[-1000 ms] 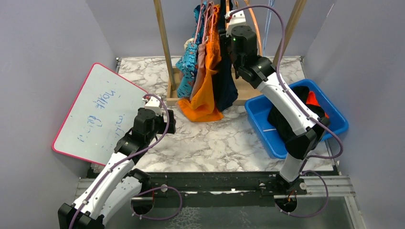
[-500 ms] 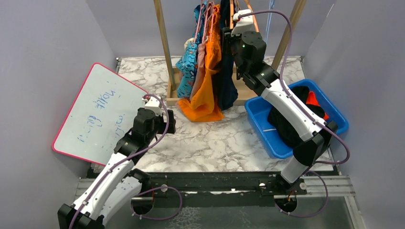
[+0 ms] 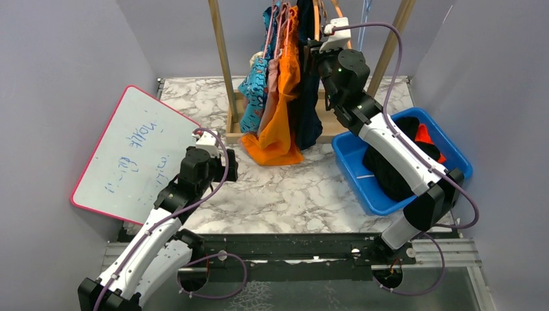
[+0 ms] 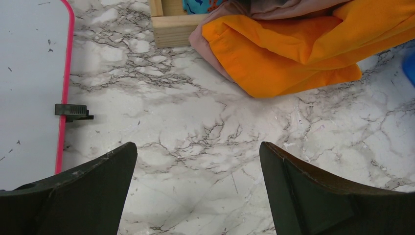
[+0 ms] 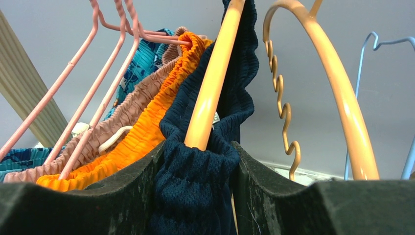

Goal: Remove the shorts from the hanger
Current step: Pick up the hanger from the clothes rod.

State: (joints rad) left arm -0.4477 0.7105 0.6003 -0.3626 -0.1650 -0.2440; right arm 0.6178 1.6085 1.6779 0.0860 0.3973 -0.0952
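Two fingers (image 5: 98,200) high around navy shorts (image 5: 195,186)

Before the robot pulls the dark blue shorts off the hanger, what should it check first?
1. Right fingers grip the waistband of the navy shorts: ok, the fabric is bunched between them.
2. Orange hanger is free of the grip: cannot tell, its arm runs down into the pinched fold.
3. Orange shorts are outside the grip: ok, they hang beside the fingers, not between them.
4. Blue bin has room: ok, part of its floor is bare.
5. Left fingers are out of the way: ok, open and low over the table.
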